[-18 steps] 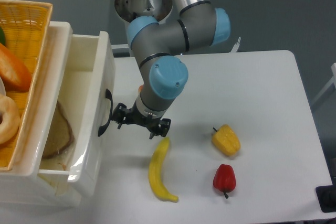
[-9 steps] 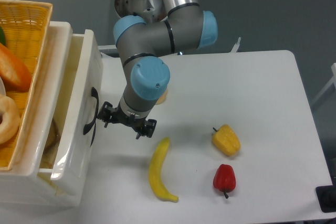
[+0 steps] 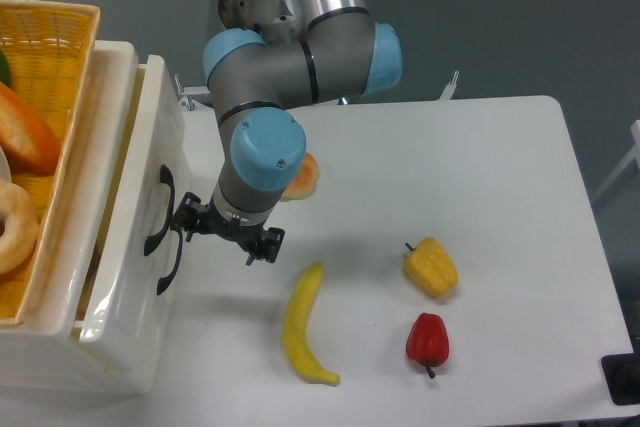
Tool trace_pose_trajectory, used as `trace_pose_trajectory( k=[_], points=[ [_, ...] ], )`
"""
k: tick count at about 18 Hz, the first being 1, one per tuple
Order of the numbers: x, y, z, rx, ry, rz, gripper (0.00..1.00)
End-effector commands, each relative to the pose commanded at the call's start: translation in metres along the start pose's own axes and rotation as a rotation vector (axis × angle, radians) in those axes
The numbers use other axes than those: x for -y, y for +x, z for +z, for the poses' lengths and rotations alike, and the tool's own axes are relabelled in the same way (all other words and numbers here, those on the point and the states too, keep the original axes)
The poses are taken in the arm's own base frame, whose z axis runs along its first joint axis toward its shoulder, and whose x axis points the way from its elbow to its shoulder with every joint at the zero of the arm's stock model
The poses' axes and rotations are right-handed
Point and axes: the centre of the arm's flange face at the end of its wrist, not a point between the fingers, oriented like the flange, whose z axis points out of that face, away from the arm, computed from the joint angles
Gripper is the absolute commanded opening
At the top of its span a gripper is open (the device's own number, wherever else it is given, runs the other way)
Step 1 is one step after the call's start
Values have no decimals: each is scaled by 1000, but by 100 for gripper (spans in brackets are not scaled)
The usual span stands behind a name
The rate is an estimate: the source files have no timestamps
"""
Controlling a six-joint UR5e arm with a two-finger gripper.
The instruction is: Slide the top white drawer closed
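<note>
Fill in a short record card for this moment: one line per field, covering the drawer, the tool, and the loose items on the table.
top white drawer: nearly shut, a narrow gap left
handle: black, arched, on the drawer front
tool: right beside the drawer front; open
banana: lying on the table
yellow pepper: right of the banana
red pepper: below the yellow pepper
yellow basket: on top of the cabinet

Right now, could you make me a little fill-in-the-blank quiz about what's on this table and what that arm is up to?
1. The gripper sits right by the black handle of the top white drawer, which is nearly ____.
2. The long yellow fruit on the table is a ____.
3. The pepper nearest the table's front edge is ____ in colour.
4. The woven basket on top of the cabinet is ____.

Missing words: closed; banana; red; yellow
</note>
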Motion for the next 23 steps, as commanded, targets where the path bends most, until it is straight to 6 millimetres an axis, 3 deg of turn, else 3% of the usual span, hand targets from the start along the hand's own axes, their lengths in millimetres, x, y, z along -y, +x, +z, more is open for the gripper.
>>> trace_pose_trajectory(
  k=[23],
  points=[
    [-2, 3, 3, -13, -1, -22, 100]
  ],
)
